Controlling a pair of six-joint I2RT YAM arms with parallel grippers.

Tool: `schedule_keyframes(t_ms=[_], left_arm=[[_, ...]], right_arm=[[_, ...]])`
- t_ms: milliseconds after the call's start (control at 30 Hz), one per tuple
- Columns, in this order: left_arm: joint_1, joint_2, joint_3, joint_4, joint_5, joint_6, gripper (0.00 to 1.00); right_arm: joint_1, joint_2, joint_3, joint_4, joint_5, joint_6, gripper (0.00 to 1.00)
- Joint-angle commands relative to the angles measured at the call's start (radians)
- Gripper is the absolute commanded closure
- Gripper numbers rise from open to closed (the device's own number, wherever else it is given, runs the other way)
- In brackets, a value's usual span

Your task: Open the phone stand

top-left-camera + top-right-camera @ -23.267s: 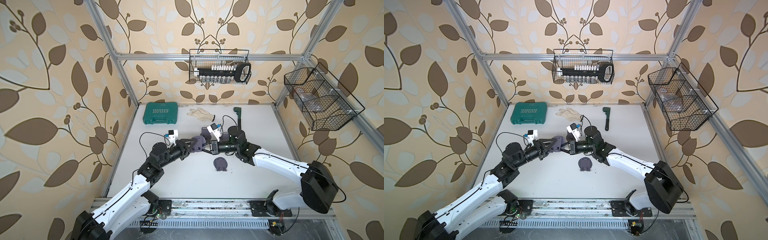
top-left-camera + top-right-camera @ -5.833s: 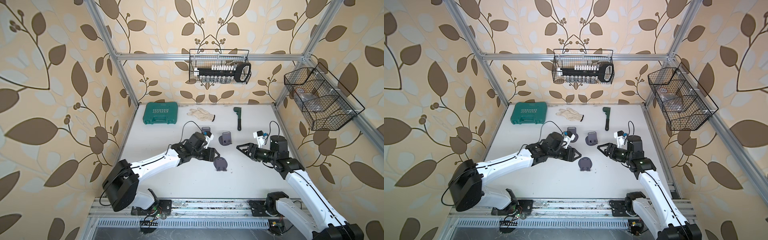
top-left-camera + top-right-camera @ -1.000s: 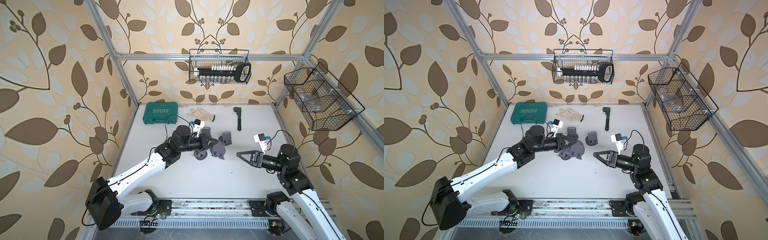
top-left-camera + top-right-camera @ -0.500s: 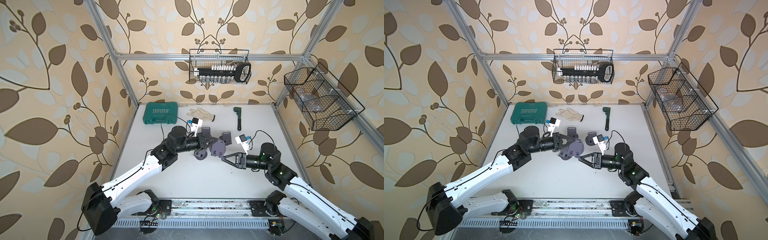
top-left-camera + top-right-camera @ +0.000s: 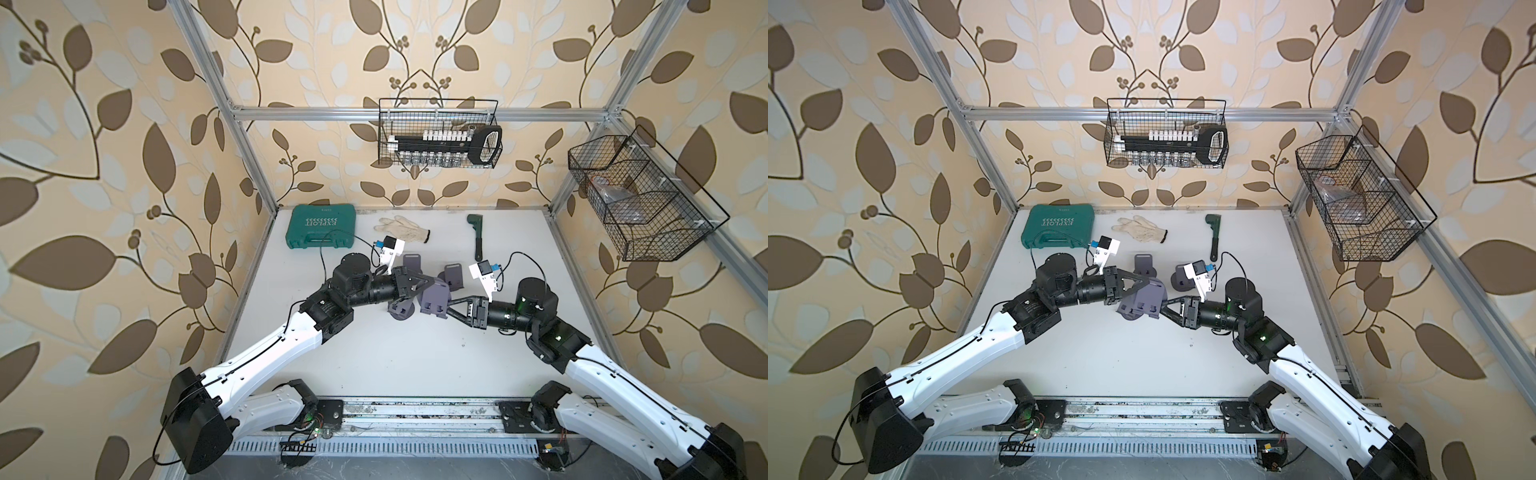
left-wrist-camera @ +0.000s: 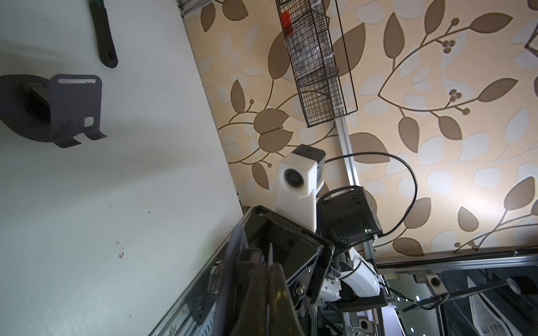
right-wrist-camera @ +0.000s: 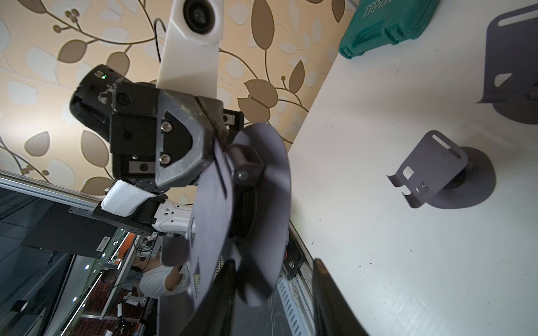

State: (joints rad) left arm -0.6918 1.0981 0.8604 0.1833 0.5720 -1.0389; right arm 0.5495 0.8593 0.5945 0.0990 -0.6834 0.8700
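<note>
One phone stand (image 5: 435, 300) held above desk (image 5: 374, 365), centre of frame in both top views. Left tool (image 5: 431, 285) clamped on its back plate from left side. Right tool (image 5: 448, 311) at stand's right edge, fingers (image 7: 329, 291) apart either side of disc base; contact unclear. Second stand (image 5: 412, 262) and third stand (image 5: 454, 274) sit on desk, just above it in frame.

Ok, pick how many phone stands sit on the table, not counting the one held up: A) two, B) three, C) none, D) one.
B: three phone stands sit on the table, two behind the held phone stand and one to its left.
</note>
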Motion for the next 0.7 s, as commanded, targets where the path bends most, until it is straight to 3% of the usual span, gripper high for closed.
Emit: schedule_keyframes(t_ms=[0,167,400,667], left_arm=[[0.003,-0.022,-0.022,0.090,0.035,0.004,1.00],[0.003,-0.005,-0.032,0.110,0.043,0.000,1.00],[0.003,0.024,-0.064,0.181,0.058,-0.040,1.00],[0.003,0.022,-0.040,0.190,0.061,-0.029,1.00]], right_arm=[[0.005,0.038,0.041,0.085,-0.003,-0.007,0.64],[0.007,0.067,0.028,0.179,0.001,0.057,0.72],[0.017,0.099,0.073,0.231,0.029,0.096,0.99],[0.038,0.160,0.075,0.174,0.039,0.115,1.00]])
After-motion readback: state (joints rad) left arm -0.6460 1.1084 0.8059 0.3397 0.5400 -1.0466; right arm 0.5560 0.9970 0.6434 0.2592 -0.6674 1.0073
